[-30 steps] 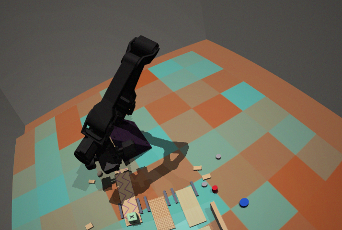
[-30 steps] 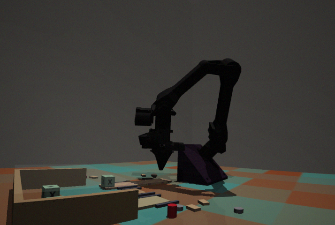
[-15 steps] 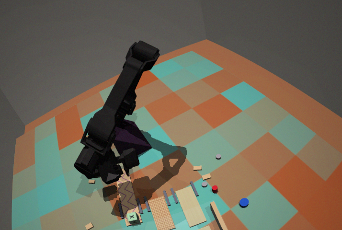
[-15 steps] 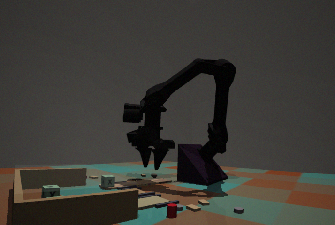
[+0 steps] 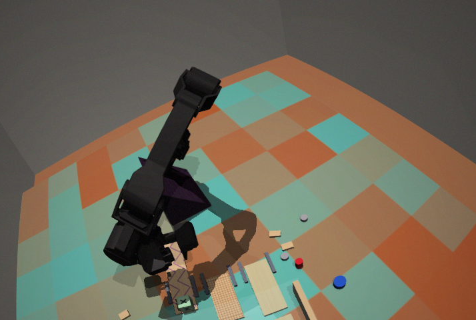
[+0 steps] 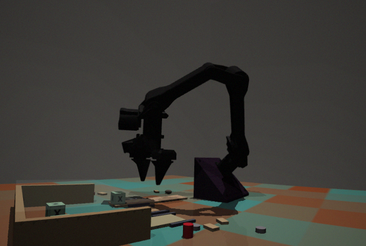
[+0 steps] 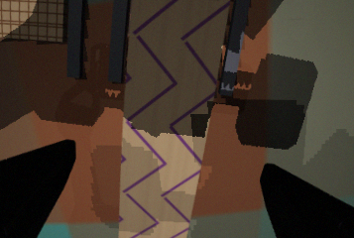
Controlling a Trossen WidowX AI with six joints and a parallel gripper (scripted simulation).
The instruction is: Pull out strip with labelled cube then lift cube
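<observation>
Matt cloth-like zigzag strip (image 5: 181, 277); pale smooth wood-grain strip (image 5: 265, 287); matt black arm (image 5: 171, 143).

tan strip (image 7: 155, 124) purple zigzags, seemingly pale-green cube (image 5: 184, 303)
</observation>
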